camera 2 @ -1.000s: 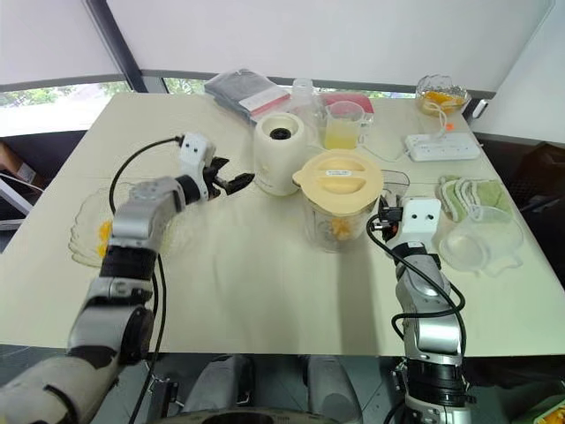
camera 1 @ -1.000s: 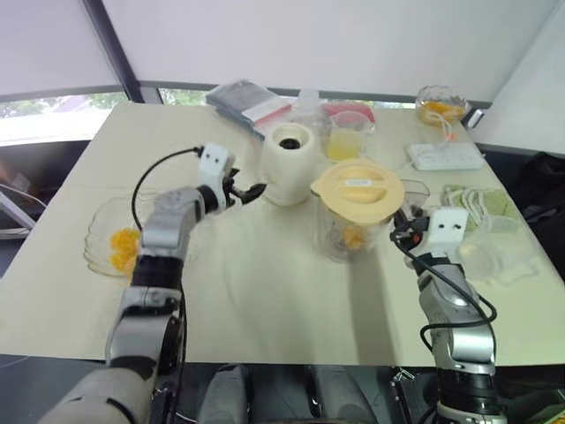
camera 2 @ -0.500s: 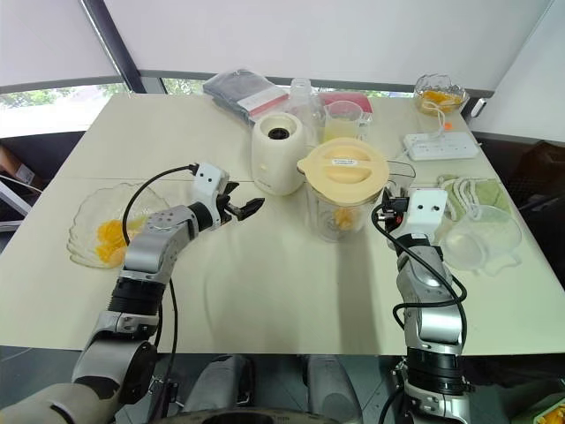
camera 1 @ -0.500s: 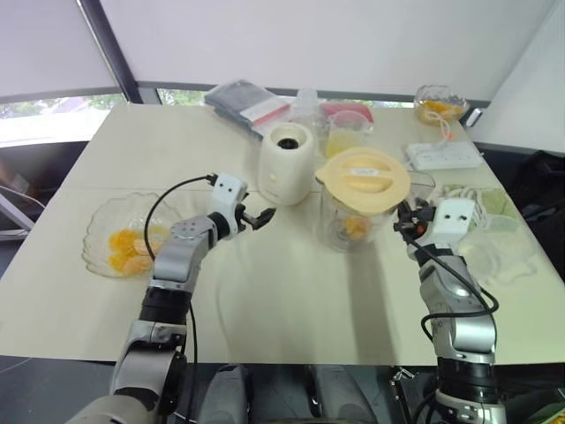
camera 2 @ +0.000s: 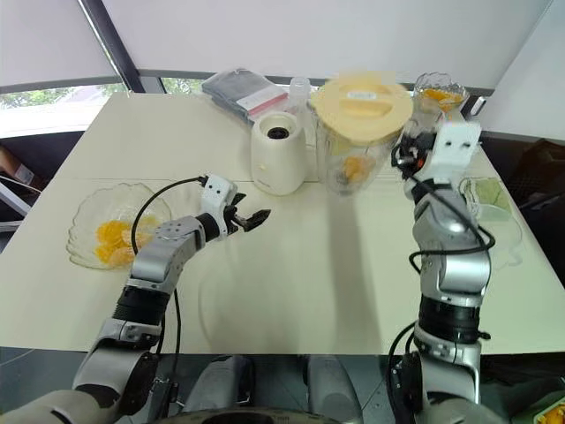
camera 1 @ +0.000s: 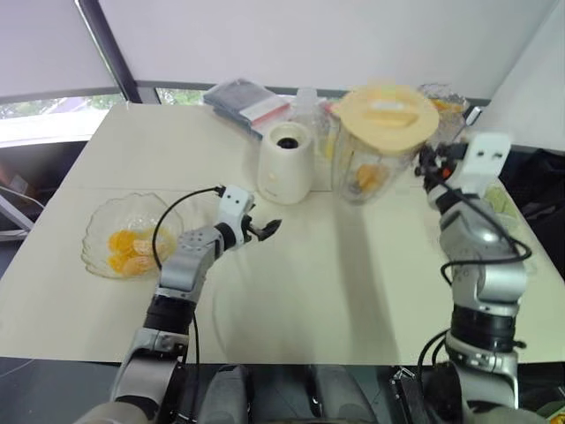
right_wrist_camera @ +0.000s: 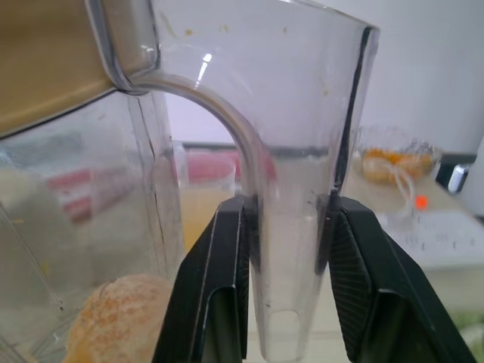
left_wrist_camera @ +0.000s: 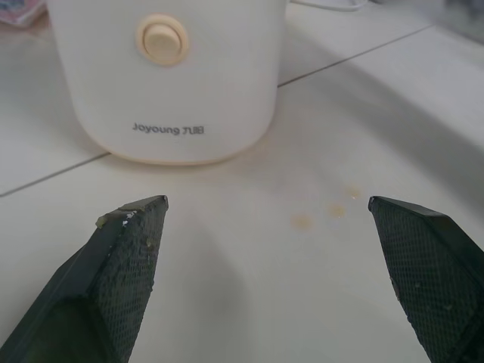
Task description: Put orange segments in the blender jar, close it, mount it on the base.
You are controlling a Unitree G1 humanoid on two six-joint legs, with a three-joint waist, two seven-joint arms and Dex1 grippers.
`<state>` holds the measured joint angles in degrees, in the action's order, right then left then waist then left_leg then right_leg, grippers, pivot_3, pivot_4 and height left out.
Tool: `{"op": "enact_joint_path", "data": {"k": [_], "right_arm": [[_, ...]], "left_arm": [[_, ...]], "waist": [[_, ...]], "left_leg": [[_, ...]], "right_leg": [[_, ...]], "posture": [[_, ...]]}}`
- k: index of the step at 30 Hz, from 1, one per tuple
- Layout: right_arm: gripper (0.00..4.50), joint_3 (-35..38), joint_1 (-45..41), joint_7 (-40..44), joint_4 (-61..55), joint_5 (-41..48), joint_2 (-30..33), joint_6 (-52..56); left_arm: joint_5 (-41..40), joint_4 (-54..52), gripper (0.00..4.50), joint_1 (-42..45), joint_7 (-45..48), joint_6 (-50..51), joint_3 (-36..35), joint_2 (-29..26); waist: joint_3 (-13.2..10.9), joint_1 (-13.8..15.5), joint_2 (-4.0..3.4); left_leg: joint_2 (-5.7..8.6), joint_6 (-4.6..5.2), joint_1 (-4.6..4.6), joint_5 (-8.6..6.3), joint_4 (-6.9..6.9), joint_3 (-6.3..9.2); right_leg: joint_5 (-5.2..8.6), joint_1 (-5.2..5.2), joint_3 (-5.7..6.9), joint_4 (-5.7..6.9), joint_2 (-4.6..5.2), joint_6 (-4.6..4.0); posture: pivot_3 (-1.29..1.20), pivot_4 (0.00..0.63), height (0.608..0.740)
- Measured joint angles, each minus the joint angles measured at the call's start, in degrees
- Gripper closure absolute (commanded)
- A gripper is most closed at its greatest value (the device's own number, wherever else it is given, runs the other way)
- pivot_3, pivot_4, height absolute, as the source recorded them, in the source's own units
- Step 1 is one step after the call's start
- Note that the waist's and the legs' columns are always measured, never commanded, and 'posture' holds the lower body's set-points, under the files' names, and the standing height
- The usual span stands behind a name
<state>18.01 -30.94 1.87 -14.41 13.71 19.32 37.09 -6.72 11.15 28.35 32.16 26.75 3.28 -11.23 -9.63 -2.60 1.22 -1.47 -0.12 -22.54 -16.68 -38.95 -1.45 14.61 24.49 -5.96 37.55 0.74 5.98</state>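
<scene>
Clear blender jar (camera 2: 349, 155), yellow lid, hangs above the counter (camera 2: 291, 283) beside the cream cylindrical base (camera 2: 279, 159), handle clamped in right tool (right_wrist_camera: 290, 208); left tool (left_wrist_camera: 265, 200) wide, empty. Advice: keep upright, centre over base, lower.

Head pair: both eyes sit high at the near edge of the table (camera 1: 353, 291), facing forward and down; they share the whole tabletop, slightly offset sideways. Left wrist camera: low over the table, looking past the left gripper (left_wrist_camera: 265, 203) at the blender base (left_wrist_camera: 166, 76), close (the head pair shows that base at centre far). Right wrist camera: raised, hard against the blender jar (right_wrist_camera: 302, 113) handle, facing the far-right glass bowl (right_wrist_camera: 393, 159).
</scene>
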Motion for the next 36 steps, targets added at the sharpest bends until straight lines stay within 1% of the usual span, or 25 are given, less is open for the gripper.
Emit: {"op": "enact_joint_path", "data": {"k": [3,6,10,14,18,20,22,25,28,36], "right_arm": [[3.55,0.61,-8.22,-0.56,1.9,0.84,2.2,3.91],[3.55,0.27,-16.52,-0.74,7.59,0.71,3.67,5.22],[3.55,-1.01,-24.39,-1.13,17.41,-0.16,3.7,4.68],[3.55,-3.51,-29.91,-1.72,27.72,-1.82,1.83,3.42],[3.55,-5.3,-34.1,-2.4,35.86,-2.96,-1.22,0.32],[3.55,-5.74,-35.58,-2.51,38.27,-3.37,-2.43,-1.33],[3.55,-6.19,-37.93,-2.55,41.91,-3.52,-4.08,-3.71],[3.55,-6.72,-39.81,-2.57,45.1,-3.62,-5.91,-5.78],[3.55,-7.05,-40.37,-3.09,46.69,-3.79,-7.81,-7.39],[3.55,-7.61,-40.37,-4.88,46.7,-3.85,-11.57,-7.49]], "left_arm": [[-0.03,-0.15,0.05,-1.09,-0.72,-0.09,0.12,0.12],[0.01,-0.84,0.05,-2.4,-1.55,-0.14,0.24,0.08],[0.05,-2.06,0.05,-4.15,-2.99,-0.14,0.35,0.07],[0.04,-4.44,0.05,-5.6,-4.77,0.0,0.26,0.01],[0.0,-6.28,0.05,-7.51,-6.18,0.65,0.16,-0.21],[-0.01,-7.25,0.05,-8.12,-6.45,1.17,0.16,-0.36],[0.0,-8.5,0.05,-8.82,-6.96,1.75,0.17,-0.61],[-0.01,-10.47,0.05,-10.2,-7.4,2.59,0.42,-0.57],[0.0,-11.76,0.05,-10.78,-7.74,3.25,0.41,-0.81],[-0.02,-13.22,0.05,-11.97,-8.83,4.39,0.14,-2.18]], "waist": [[-0.03,-0.08,-0.05],[-0.04,-0.14,-0.06],[-0.04,-0.1,-0.07],[-0.04,-0.29,-0.07],[-0.04,-0.46,-0.07],[-0.04,-0.52,-0.08],[-0.03,-0.6,-0.09],[-0.03,-0.7,-0.1],[-0.03,-0.78,-0.09],[-0.03,-1.37,-0.09]], "left_leg": [[-0.01,0.01,0.0,0.0,0.02,0.01],[-0.03,0.01,0.0,0.0,0.09,0.01],[-0.06,0.01,-0.02,-0.01,0.16,-0.01],[-0.05,0.01,-0.03,0.0,0.33,-0.09],[0.0,-0.02,-0.09,0.01,0.75,-0.15],[-0.01,-0.03,-0.33,0.02,0.83,-0.14],[-0.04,-0.37,-0.85,0.21,0.84,-0.09],[-0.03,-0.66,-0.96,0.38,0.99,-0.12],[0.06,-0.69,-0.97,0.39,0.99,-0.12],[0.31,-0.86,-0.97,0.5,0.97,-0.08]], "right_leg": [[0.0,0.01,0.01,-0.02,-0.02,0.0],[0.0,0.04,0.02,-0.02,-0.02,0.0],[0.0,0.07,0.03,-0.09,0.01,-0.01],[-0.01,0.11,0.02,-0.23,0.1,-0.01],[-0.02,0.34,0.02,-0.33,0.2,0.0],[-0.02,0.62,0.02,-0.32,0.2,0.0],[-0.03,1.17,0.08,-0.26,0.25,-0.01],[-0.03,1.31,0.12,-0.26,0.44,-0.01],[-0.04,1.3,0.18,-0.3,0.57,-0.01],[-0.08,1.25,0.28,-0.26,0.85,0.08]], "posture": [[0.0,0.15,0.74],[0.0,0.15,0.74],[0.0,0.15,0.74],[0.0,0.15,0.74],[0.0,0.15,0.74],[0.0,0.15,0.74],[0.0,0.15,0.74],[0.0,0.15,0.74],[0.0,0.15,0.74],[0.0,0.15,0.74]]}}
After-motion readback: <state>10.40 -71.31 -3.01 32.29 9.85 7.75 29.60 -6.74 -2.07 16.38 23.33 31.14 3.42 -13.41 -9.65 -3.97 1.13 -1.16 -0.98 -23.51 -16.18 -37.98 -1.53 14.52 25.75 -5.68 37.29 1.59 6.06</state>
